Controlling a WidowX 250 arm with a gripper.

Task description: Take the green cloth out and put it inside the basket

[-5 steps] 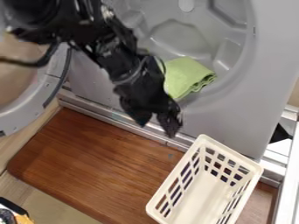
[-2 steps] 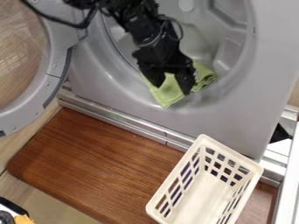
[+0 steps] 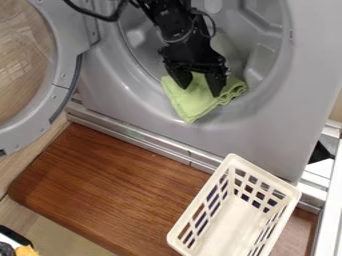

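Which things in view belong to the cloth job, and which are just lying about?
Job:
- green cloth, at the drum's edge
- gripper, fingers apart over it
- cream basket
- grey machine

Lying about:
- brown board
- orange item, lower left

1. The robot's arm was black in all its visible length, made of blocky, angular segments with small pale glints on them.
2. One black cable made a wide curve outside the arm, and a thinner dark cable formed a round loop along its side.
3. The tool was also black, wider at its upper part, with two thick fingers which became narrower toward their ends.
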